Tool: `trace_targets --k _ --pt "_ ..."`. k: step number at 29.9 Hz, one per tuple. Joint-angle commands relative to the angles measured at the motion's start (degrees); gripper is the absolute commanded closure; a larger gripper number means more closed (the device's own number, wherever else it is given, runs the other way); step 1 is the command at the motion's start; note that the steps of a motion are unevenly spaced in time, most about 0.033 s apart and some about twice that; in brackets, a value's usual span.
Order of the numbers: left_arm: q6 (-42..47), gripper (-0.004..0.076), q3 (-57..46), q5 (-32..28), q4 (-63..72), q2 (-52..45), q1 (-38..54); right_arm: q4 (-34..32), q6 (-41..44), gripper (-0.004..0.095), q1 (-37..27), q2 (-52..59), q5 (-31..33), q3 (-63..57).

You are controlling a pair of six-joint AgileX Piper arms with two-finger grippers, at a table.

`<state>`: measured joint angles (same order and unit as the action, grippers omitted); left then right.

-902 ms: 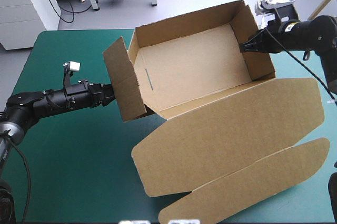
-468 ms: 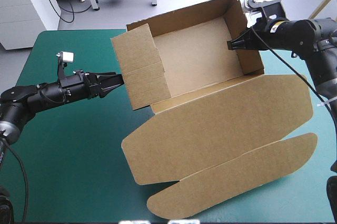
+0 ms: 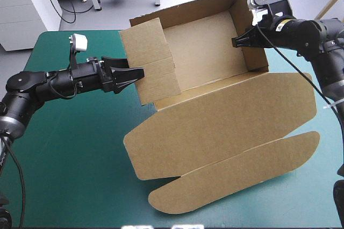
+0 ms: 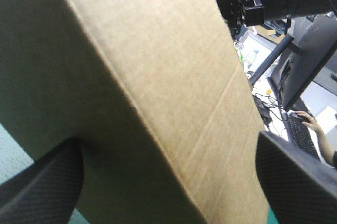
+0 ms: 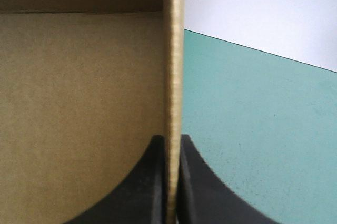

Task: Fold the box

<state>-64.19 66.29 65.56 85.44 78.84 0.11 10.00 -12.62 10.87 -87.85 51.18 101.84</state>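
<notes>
Pinched by the right gripper [image 3: 235,41], the box [image 3: 226,116] could be buckled if the spread left gripper [image 3: 134,76] is overdriven.

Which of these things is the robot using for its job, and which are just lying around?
For the job:
box, an open tray with its lid flat
left gripper, open at the box's end flap
right gripper, shut on the opposite end wall

Just lying about:
only the teal-green cover under it all; I see no other loose things on it
</notes>
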Motion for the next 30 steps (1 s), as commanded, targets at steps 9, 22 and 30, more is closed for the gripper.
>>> trace_targets --k 9,22,30 --pt "11.6 0.0097 11.2 -19.3 -14.8 -1.7 -11.3 0.4 1.8 0.0915 0.0 2.4 -9.2 1.9" --pt "51.6 0.0097 30.1 -22.9 -59.8 6.9 -21.7 -0.3 2.3 0.0915 0.0 2.4 -13.7 1.9" --pt "64.6 0.0132 37.0 -25.3 -62.3 13.5 -24.2 -4.6 5.5 0.0914 0.0 2.4 -17.7 1.9"
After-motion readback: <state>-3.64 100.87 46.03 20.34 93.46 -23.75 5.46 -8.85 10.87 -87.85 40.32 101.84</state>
